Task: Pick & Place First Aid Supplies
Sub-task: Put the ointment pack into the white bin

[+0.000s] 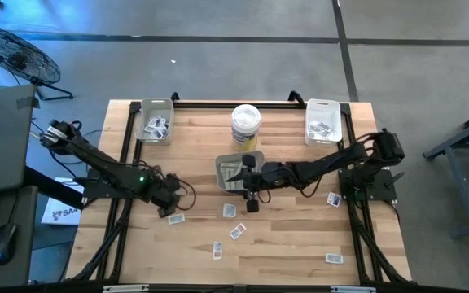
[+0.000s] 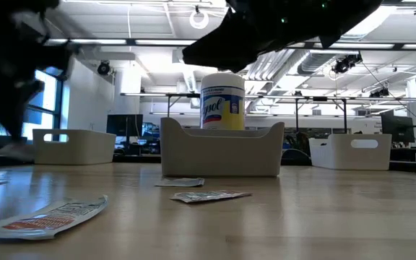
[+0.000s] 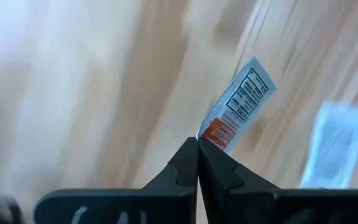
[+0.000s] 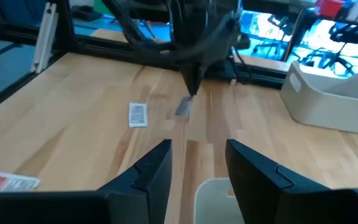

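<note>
The left claw [image 3: 197, 146] is clamped on one first aid packet [image 3: 238, 106], a white slip with dark print and an orange band, pinched by its lower end between the two fingertips. In the high view the left claw [image 1: 172, 205] sits at about 8 o'clock from the bench's [image 1: 291, 252] middle. In the right wrist view that packet hangs from the claw tip above the wood.

The right claw [image 4: 197, 158] has its fingers standing apart with nothing between them. In the high view it reaches over the middle of the bench, just beside the grey centre tray [image 1: 228, 172], at 6 o'clock from the white tub with a yellow label [image 1: 246, 126].

Loose packets lie on the bench: one just beside the left claw [image 1: 177, 218], others toward 6 o'clock [image 1: 217, 251] and [image 1: 238, 231], one at 5 o'clock near the edge [image 1: 334, 259], and one at 3 o'clock [image 1: 333, 198]. Two white trays hold more packets, one at the 11 o'clock corner [image 1: 155, 122] and one at the 1 o'clock corner [image 1: 323, 122].
</note>
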You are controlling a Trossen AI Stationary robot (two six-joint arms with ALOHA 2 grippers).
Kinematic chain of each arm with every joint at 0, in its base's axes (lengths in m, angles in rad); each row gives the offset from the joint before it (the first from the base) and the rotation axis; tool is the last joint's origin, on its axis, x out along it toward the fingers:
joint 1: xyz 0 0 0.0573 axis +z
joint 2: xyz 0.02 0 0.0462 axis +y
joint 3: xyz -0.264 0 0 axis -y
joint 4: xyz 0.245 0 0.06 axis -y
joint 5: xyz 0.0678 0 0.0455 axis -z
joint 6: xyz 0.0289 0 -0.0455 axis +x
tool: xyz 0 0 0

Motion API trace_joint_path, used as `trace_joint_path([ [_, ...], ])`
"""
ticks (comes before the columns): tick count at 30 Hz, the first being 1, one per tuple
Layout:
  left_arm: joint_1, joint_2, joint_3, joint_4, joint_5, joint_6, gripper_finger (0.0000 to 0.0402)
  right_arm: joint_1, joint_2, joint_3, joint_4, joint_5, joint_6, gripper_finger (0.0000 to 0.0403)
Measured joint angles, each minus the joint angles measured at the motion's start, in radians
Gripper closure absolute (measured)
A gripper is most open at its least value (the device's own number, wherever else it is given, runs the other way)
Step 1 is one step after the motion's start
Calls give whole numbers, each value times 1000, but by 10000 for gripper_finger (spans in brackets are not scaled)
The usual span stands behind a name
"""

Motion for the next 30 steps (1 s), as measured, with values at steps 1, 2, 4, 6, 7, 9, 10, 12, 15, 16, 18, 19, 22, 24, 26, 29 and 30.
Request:
trace_joint_path([
  [1, 1, 0, 25, 12, -46, 22, 400, 0, 8, 0, 24, 6, 0, 257],
  [2, 1, 0, 48, 20, -89, 46, 401, 0, 12, 0, 39, 14, 0, 256],
  [4, -1, -2, 79, 32, -180, 95, 401, 1, 13, 0, 49, 30, 0, 257],
  [6, -10, -2, 91, 83, -265, 147, 401, 6, 13, 0, 65, 31, 0, 257],
  [7, -18, -2, 92, 118, -311, 177, 401, 9, 13, 0, 78, 30, -2, 258],
  [9, -37, -2, 85, 207, -398, 241, 401, 18, 13, 0, 100, 31, -19, 258],
  [10, -47, -2, 80, 251, -438, 269, 401, 22, 13, 0, 108, 36, -25, 257],
  [12, -67, -1, 72, 339, -511, 327, 401, 26, 13, 0, 113, 59, -27, 258],
  [15, -97, 2, 69, 430, -624, 417, 401, 33, 13, 0, 123, 100, -32, 258],
  [16, -106, 2, 69, 457, -657, 447, 401, 33, 13, 0, 124, 116, -40, 258],
  [18, -114, 2, 69, 509, -710, 504, 401, 36, 25, 0, 147, 144, -51, 258],
  [19, -114, 2, 69, 534, -730, 535, 401, 35, 34, 0, 163, 155, -53, 258],
  [22, -107, 2, 69, 613, -748, 628, 401, 33, 68, 0, 232, 162, -69, 258],
  [24, -92, 3, 69, 673, -779, 680, 402, 33, 88, 0, 282, 170, -96, 258],
  [26, -71, 7, 69, 724, -792, 715, 401, 33, 94, 0, 311, 178, -115, 258],
  [29, -42, 8, 69, 778, -788, 772, 401, 33, 94, 0, 324, 195, -123, 258],
  [30, -34, 8, 69, 791, -782, 790, 401, 33, 94, 0, 325, 212, -123, 258],
])
